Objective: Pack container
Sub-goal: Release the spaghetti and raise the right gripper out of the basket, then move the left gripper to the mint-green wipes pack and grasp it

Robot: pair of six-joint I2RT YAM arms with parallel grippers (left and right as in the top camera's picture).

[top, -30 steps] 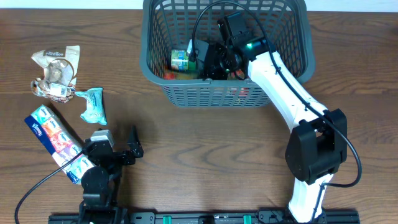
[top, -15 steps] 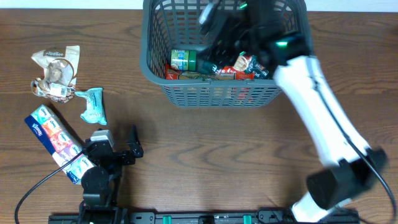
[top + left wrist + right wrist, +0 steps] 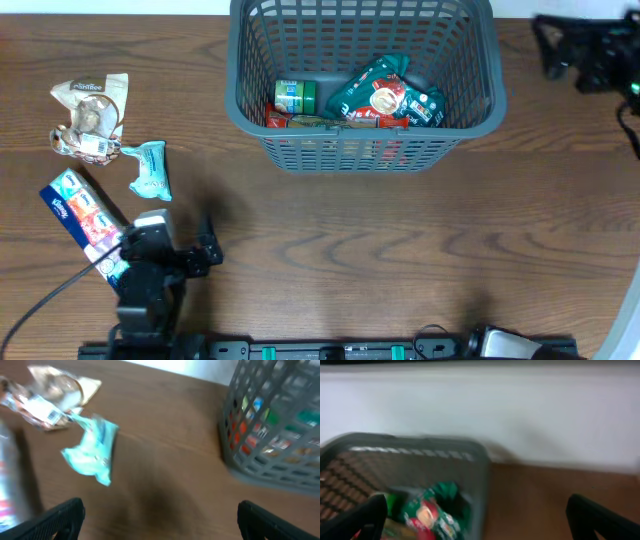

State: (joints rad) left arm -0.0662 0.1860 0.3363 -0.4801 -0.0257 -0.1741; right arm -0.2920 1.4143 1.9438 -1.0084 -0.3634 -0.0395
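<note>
The container [image 3: 236, 75], a dark grey slotted basket, stands at the back centre of the table. Inside lie a green and red packet [image 3: 385, 98], a green can [image 3: 295, 96] and red packets underneath. My right gripper [image 3: 545, 47] hovers open and empty to the right of the basket, outside its rim. Its wrist view is blurred and shows the basket rim [image 3: 420, 445] with the green packet [image 3: 427, 512] at lower left, between wide-apart fingertips [image 3: 600, 520]. My left gripper [image 3: 158, 245] sits low at the front left, open and empty, over bare wood [image 3: 160, 525].
On the left lie a long tissue pack [image 3: 85, 215], a teal packet [image 3: 150, 170] and crumpled clear wrappers [image 3: 90, 115]. The left wrist view shows the teal packet [image 3: 92, 447] ahead and the basket wall [image 3: 260, 467] to the right. A white wall backs the table.
My right gripper opened, left the green and red packet in the basket, and swung out to the right of it. The left arm shifted slightly toward the front.
</note>
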